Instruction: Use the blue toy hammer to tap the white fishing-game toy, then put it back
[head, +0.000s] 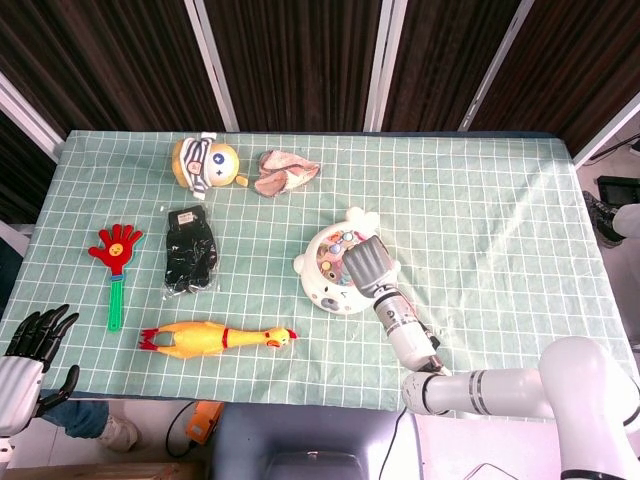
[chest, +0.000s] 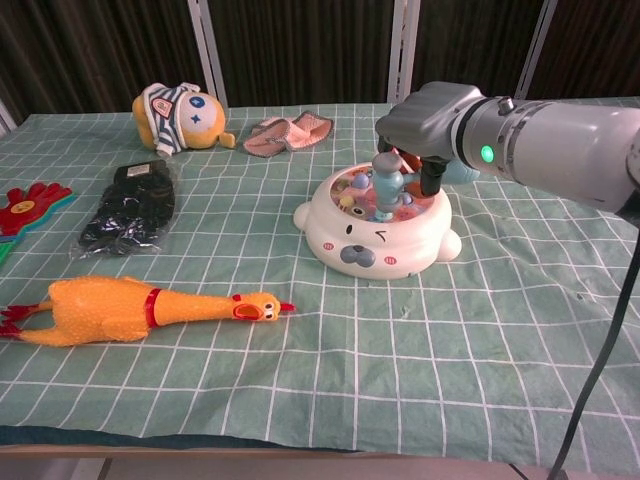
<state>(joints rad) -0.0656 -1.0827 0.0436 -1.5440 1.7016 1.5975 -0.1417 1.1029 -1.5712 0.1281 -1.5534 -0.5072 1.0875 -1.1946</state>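
The white fishing-game toy (chest: 375, 233) (head: 322, 283) sits mid-table, round, with coloured fish on top. My right hand (chest: 425, 120) (head: 366, 266) hovers over its top and grips the blue toy hammer (chest: 386, 184). The hammer's head points down and touches the fish deck. In the head view the hand hides the hammer. My left hand (head: 35, 338) hangs open above the table's near-left corner, holding nothing.
A yellow rubber chicken (chest: 140, 306) lies at the near left. A black glove pack (chest: 130, 206), a red hand clapper (head: 115, 260), a striped plush (chest: 178, 115) and a pink cloth (chest: 290, 132) lie left and behind. Bare tablecloth spreads to the right (chest: 540, 300).
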